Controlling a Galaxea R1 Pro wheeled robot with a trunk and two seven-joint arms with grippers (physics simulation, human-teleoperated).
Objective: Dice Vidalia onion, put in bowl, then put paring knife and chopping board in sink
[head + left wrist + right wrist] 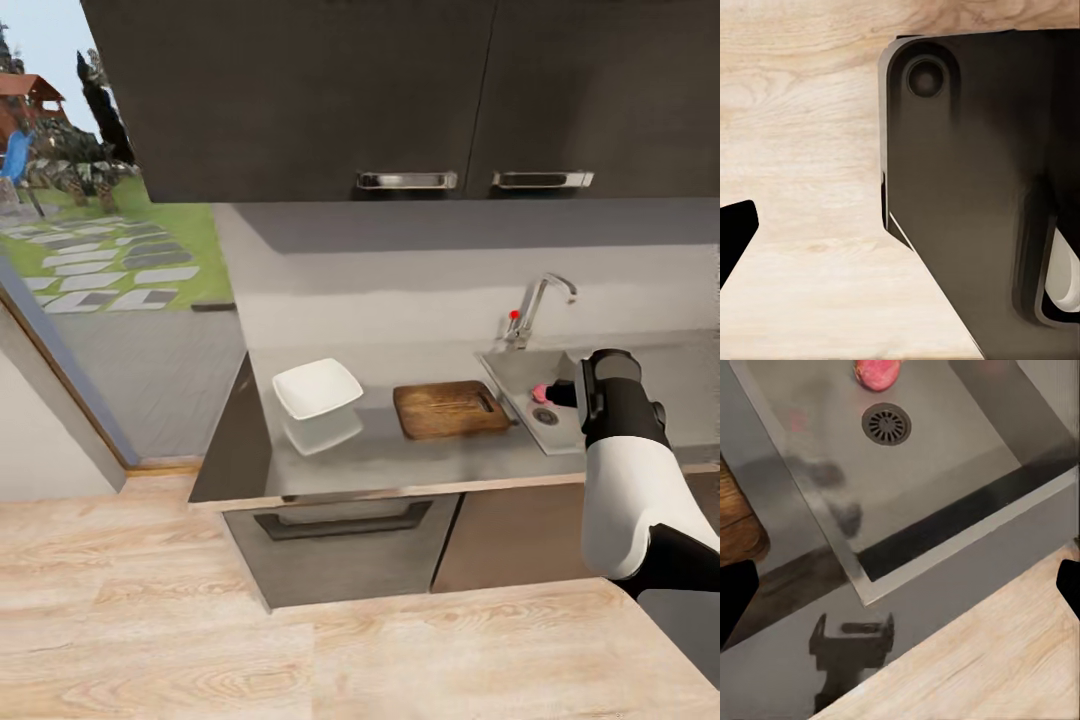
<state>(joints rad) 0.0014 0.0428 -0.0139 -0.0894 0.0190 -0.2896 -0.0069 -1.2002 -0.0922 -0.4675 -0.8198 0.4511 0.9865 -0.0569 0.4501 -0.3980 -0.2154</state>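
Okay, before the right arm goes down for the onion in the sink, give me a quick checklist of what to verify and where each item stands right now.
1. Pinkish-red onion lying in the grey steel sink, beside the round drain: ok.
2. Right gripper above the basin with fingers spread wide: ok, open.
3. Gripper lined up over the onion: not ok, the onion sits at the wrist view's edge.
4. Dark brown wooden chopping board free on the glossy grey countertop: ok.
5. White squarish bowl standing ready beside the board: ok.
6. Paring knife located: cannot tell.
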